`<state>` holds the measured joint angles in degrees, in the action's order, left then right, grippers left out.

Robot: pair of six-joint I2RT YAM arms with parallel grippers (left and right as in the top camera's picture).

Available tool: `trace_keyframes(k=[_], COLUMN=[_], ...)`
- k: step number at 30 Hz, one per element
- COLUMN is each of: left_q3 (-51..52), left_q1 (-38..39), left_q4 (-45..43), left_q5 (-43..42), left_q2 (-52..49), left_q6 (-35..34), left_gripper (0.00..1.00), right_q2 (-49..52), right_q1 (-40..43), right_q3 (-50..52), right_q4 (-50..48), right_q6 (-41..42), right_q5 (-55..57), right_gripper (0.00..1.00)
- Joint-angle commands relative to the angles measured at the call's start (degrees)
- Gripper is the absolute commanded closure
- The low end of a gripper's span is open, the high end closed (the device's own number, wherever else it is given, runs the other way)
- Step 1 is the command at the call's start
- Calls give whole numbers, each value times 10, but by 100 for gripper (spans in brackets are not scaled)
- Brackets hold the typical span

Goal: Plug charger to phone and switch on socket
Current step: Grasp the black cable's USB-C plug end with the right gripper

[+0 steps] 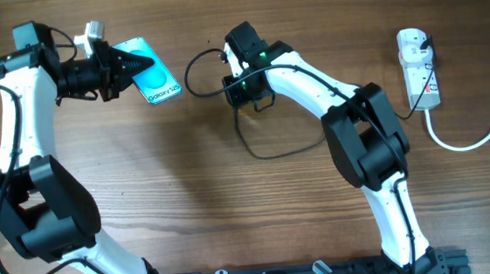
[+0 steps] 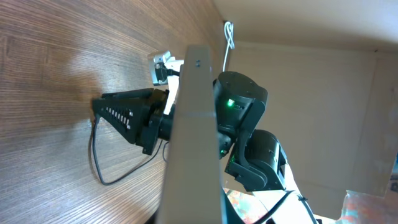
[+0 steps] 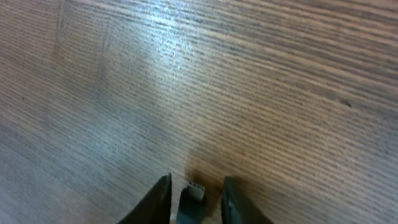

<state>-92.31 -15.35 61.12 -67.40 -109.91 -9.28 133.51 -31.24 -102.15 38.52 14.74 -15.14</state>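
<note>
Left gripper (image 1: pixel 140 65): clamped on the phone (image 1: pixel 158 81) (teal screen up), far left.
Right gripper (image 3: pixel 195 185): part open around the charger (image 1: pixel 268 155) at its plug tip (image 3: pixel 196 191), near the phone.
Socket (image 1: pixel 418 66): far right, well apart.

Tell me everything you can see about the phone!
The phone is a small flat rectangle with a teal-green screen and a white band reading "Galaxy S25". Its screen faces up and it is held slanted over the far left of the wooden table. The left end effector is shut on its upper-left end. From the left wrist view it shows edge-on as a thin pale slab. It is lifted off the wood.
</note>
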Motion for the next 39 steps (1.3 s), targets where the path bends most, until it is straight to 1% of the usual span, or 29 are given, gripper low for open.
trace_keyframes(k=[1, 5, 7, 9, 10, 16, 20, 23, 24, 25, 28, 30, 32, 36, 39], left_q3=[-7, -7, -7, -7, -7, -7, -7, -7, -7, -7, -7, -7, -7, -7, -7], left_q1=[2, 2, 2, 2, 2, 2, 2, 2, 2, 2, 2, 2, 2, 2, 2], left_q4=[5, 9, 9, 9, 9, 22, 26, 28, 28, 28, 28, 28, 28, 28, 28], left_q5=[-16, -16, -16, -16, -16, -16, -16, -16, -16, -16, -16, -16, -16, -16, -16], left_q2=[14, 14, 14, 14, 14, 14, 14, 14, 14, 14, 14, 14, 14, 14, 14], left_q6=[-2, -1, -1, -1, -1, -1, -1, -1, -1, -1, -1, -1, -1, -1, -1], left_gripper=[96, 96, 96, 96, 96, 96, 96, 96, 96, 96, 96, 96, 96, 96, 96], right_q2=[29, 29, 29, 29, 29, 29, 30, 30, 30, 30, 30, 28, 17, -25, -42], right_q1=[-1, -1, -1, -1, -1, -1, -1, -1, -1, -1, -1, -1, -1, -6, -28], right_q3=[7, 7, 7, 7, 7, 16, 38, 42, 42, 42, 42, 41, 37, 18, 16], right_q4=[1, 20, 40, 59, 66, 67, 46, 43, 43, 43, 43, 49, 66, 119, 130], right_q6=[9, 9, 23, 35, 36, 80, 82, 84, 84, 84, 87, 103, 93, 95, 105], right_q5=[-4, -4, -3, -3, -4, -3, -4, -4, -4, -4, -4, -4, -2, 89, 158], right_gripper=[79, 80, 80, 78, 75, 75, 76, 83, 91, 96, 96, 96, 96, 96, 96])
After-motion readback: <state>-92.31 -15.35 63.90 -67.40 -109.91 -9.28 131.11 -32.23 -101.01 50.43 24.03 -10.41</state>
